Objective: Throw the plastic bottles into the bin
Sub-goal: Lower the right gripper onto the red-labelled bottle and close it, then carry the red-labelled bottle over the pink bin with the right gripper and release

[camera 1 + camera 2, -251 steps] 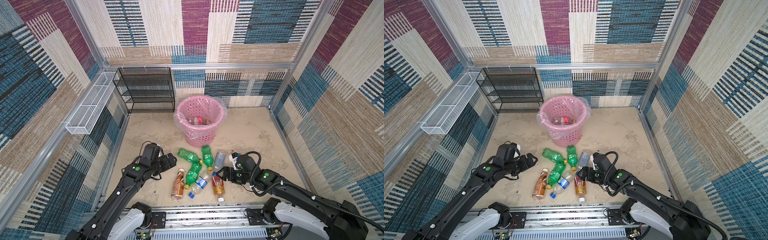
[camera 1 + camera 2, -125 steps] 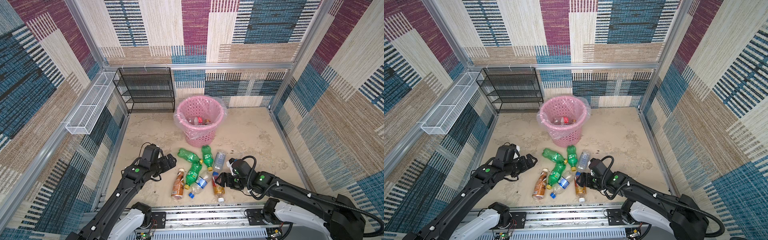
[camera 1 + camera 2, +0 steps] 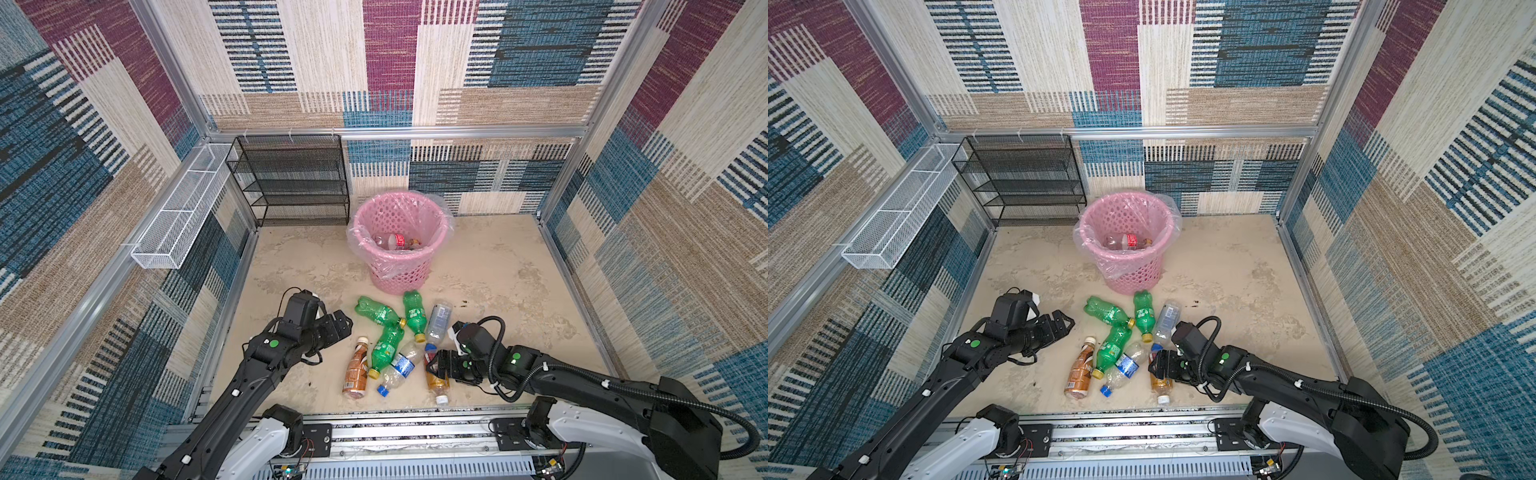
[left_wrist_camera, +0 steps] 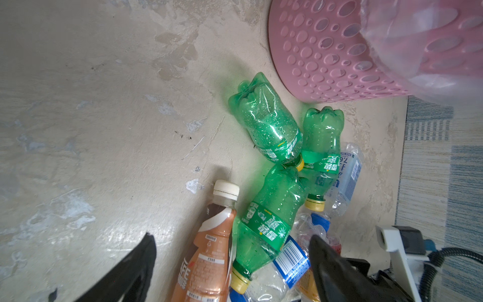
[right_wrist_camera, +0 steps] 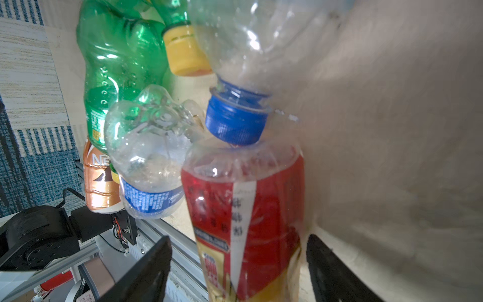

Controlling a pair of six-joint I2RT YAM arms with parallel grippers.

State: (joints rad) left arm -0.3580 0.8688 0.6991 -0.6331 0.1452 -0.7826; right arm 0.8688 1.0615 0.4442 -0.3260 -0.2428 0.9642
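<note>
Plastic bottles [image 3: 384, 349] scattered before bin [image 3: 399, 270], left gripper [image 4: 232, 236] spread wide, right gripper [image 5: 239, 238] apart astride red-labelled bottle [image 5: 243, 204], seemingly not clamped

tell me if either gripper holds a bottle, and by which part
Nothing held. The right gripper, open, straddles the red-labelled bottle at its labelled body without clamping; the left gripper is open and empty.

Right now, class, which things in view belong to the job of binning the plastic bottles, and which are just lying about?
Belong to the job: green bottles, brown bottle, blue-labelled clear bottle, pale-labelled clear bottle, red-labelled bottle between the open jaws of the right gripper, pink bin, binned bottles.
Just there: black mesh rack, white wire basket.
</note>
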